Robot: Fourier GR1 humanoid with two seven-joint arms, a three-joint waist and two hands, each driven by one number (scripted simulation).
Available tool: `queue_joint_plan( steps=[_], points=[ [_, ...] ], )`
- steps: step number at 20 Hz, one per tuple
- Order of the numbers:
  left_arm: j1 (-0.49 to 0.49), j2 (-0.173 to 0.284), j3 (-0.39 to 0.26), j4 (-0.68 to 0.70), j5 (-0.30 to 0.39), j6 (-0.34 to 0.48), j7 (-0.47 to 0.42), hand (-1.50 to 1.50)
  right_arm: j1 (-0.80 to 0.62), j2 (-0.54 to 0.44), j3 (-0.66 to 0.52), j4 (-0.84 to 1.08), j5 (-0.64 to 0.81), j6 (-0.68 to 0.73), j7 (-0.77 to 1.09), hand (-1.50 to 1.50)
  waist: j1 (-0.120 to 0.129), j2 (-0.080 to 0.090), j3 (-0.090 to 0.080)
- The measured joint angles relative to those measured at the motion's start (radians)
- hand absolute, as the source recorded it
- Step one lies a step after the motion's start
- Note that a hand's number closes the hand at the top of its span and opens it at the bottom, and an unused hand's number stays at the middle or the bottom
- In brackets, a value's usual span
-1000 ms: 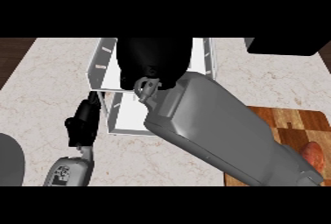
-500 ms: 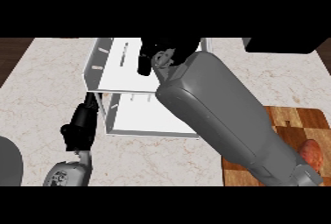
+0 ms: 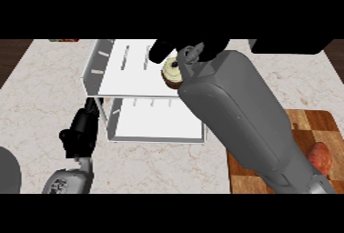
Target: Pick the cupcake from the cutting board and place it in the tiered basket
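Right hand (image 3: pixel 191 48) over the basket's (image 3: pixel 134 63) upper tier, fingers (image 3: pixel 160 50) off the cupcake (image 3: pixel 173 74), which sits just below them, on the white tray, well apart from the board (image 3: pixel 312 125). Left hand (image 3: pixel 79 132) low beside the basket's lower tier, fingers straight, holding nothing, tips near the corner post. On the board, a reddish fruit (image 3: pixel 321 157) beside the right forearm.
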Motion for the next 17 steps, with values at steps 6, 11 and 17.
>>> queue_joint_plan(
  steps=[6,11,17],
  points=[
    [0.022,0.013,0.022,-0.013,0.002,0.008,0.012,0.00,0.082,-0.002,-0.101,-0.149,0.093,-0.062,0.028,-1.50,-0.039,-0.011,0.001],
    [0.044,0.016,0.036,-0.026,0.001,0.021,0.015,0.00,0.236,0.003,-0.193,-0.374,0.103,-0.071,0.030,-1.50,-0.068,-0.018,0.002],
    [0.066,0.023,0.046,-0.046,0.006,0.019,0.020,0.00,0.541,-0.009,-0.263,-0.743,0.021,-0.022,-0.016,-1.50,-0.090,-0.021,0.003]
  ],
)
